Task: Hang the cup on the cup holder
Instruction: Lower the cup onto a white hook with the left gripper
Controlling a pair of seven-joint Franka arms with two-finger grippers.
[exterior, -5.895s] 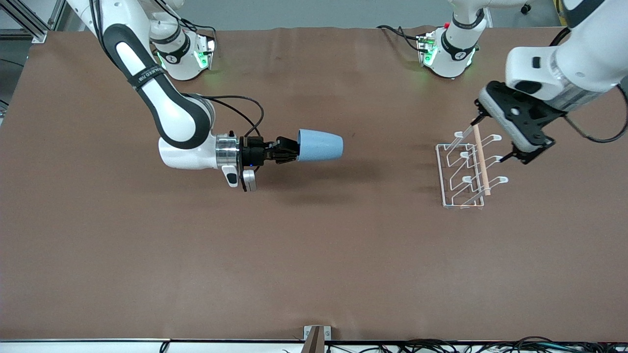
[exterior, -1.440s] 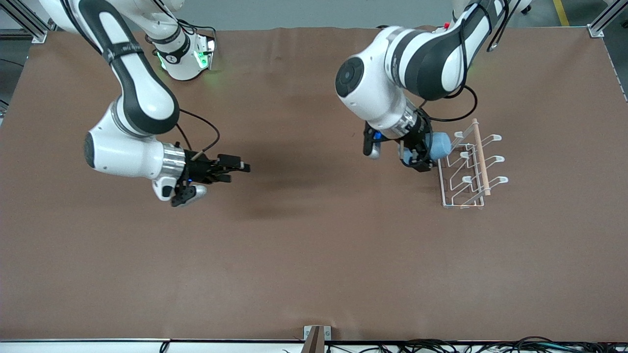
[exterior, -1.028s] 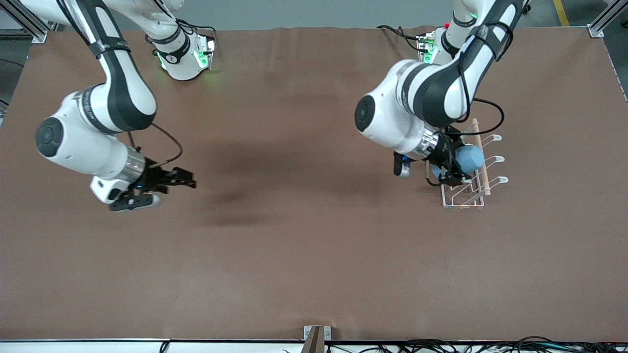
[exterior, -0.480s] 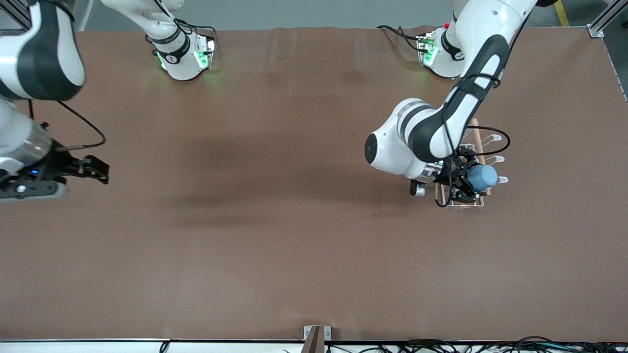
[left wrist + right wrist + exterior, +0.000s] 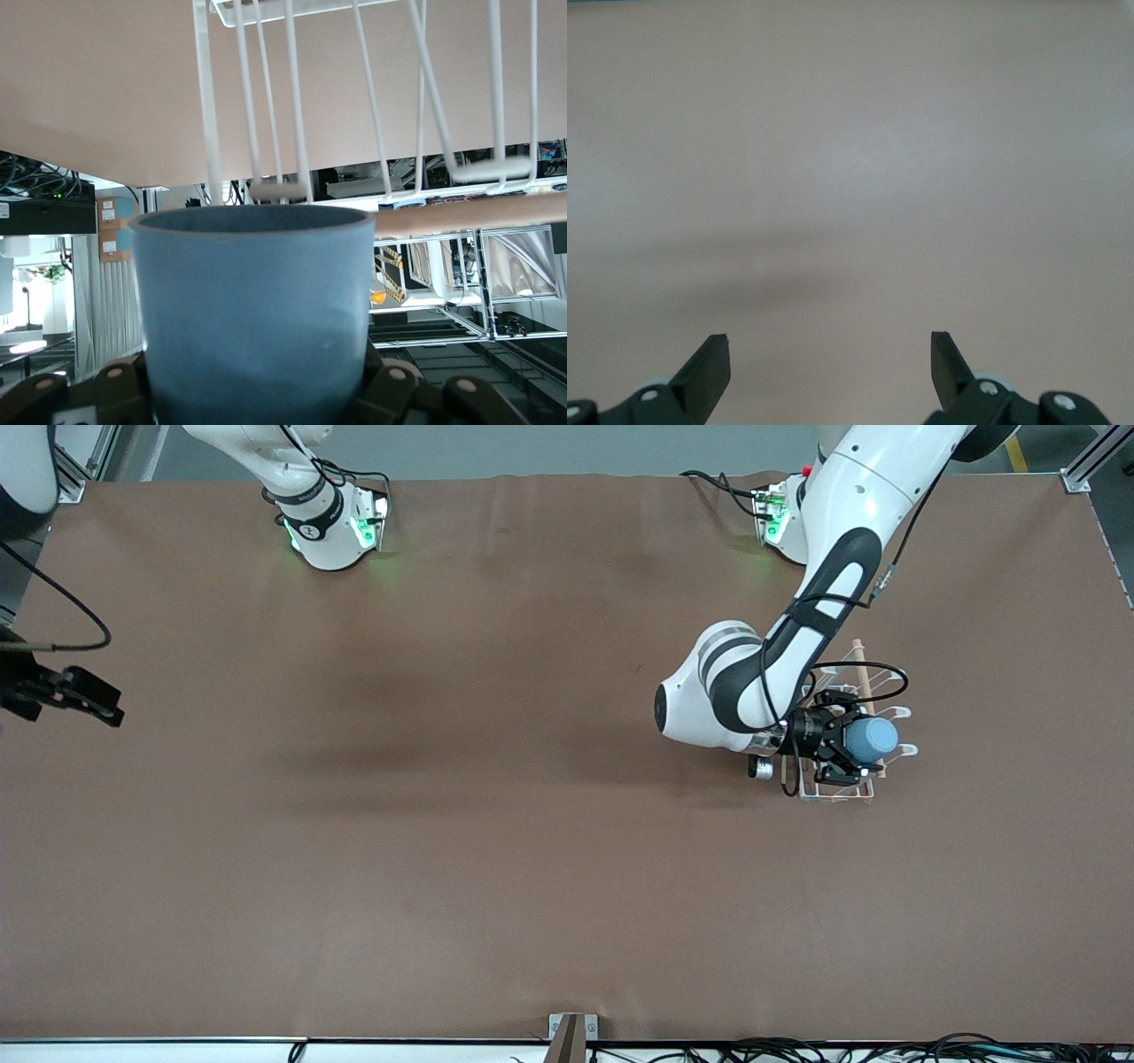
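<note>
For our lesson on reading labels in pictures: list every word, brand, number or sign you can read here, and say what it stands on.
No text here can be read.
Round badge on the right arm's base: a mark, too small to read.
Boxes seen past the table edge in the left wrist view: labels too blurred to read.
The cup, the cup holder and the table: no lettering in view.
</note>
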